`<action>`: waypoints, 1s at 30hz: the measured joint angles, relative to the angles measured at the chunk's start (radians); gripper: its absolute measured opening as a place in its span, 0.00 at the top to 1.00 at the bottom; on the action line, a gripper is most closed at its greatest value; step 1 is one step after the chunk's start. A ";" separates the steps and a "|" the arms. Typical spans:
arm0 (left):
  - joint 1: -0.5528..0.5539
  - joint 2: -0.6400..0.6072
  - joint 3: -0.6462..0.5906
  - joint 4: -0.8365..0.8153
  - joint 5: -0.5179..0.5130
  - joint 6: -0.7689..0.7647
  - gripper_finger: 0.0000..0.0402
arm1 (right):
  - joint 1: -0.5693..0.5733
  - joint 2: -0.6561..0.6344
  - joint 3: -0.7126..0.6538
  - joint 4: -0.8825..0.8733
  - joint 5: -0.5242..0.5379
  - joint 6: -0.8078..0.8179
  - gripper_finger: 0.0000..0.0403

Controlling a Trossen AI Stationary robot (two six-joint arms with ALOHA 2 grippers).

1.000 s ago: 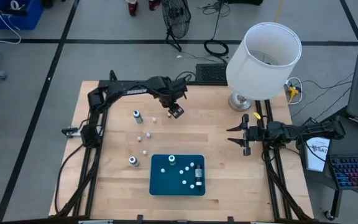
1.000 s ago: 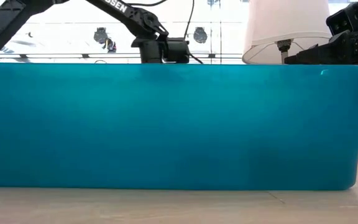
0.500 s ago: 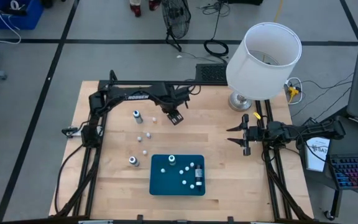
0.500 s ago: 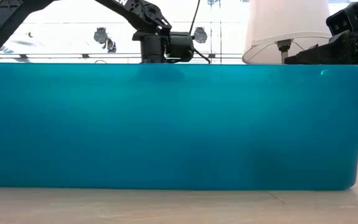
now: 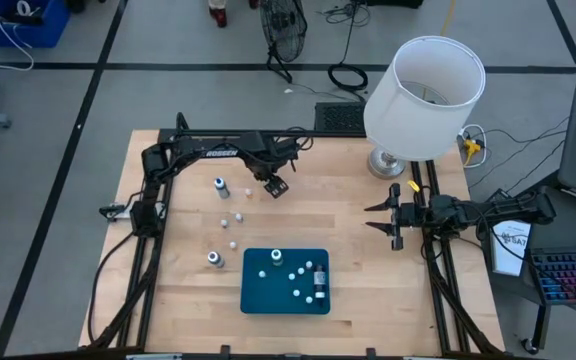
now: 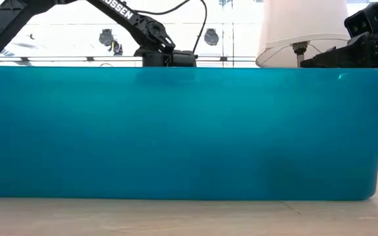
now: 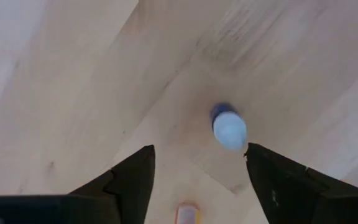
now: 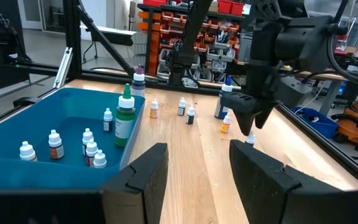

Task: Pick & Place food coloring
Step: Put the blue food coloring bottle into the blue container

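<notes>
The blue tray (image 5: 285, 281) sits nearest the front edge of the table (image 5: 368, 260), with several food coloring bottles (image 5: 307, 277) standing in it. More bottles are scattered loose on the wood behind it. Farther back, the left gripper (image 5: 277, 187) is held low with its fingers spread, a blue bottle (image 7: 229, 127) between them but not gripped. The right gripper (image 5: 392, 216) is parked partly open at the side, empty.

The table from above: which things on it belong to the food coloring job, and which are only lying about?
For the job:
- little bottles loose on the wood
- bottles already in the blue tray
- blue tray
- left hand, open, low over one small bottle

Only lying about:
- white lamp
- right hand, waiting at the table's right edge
</notes>
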 joint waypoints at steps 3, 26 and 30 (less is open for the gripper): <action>-0.002 0.000 -0.004 0.015 0.001 0.016 0.34 | 0.000 0.000 0.000 0.000 0.000 0.000 0.60; -0.004 0.000 -0.051 0.123 0.065 0.047 0.41 | 0.000 0.000 0.000 0.000 0.000 0.000 0.60; -0.004 0.000 -0.061 0.132 0.066 0.059 0.41 | 0.000 0.000 0.000 0.000 0.000 0.000 0.60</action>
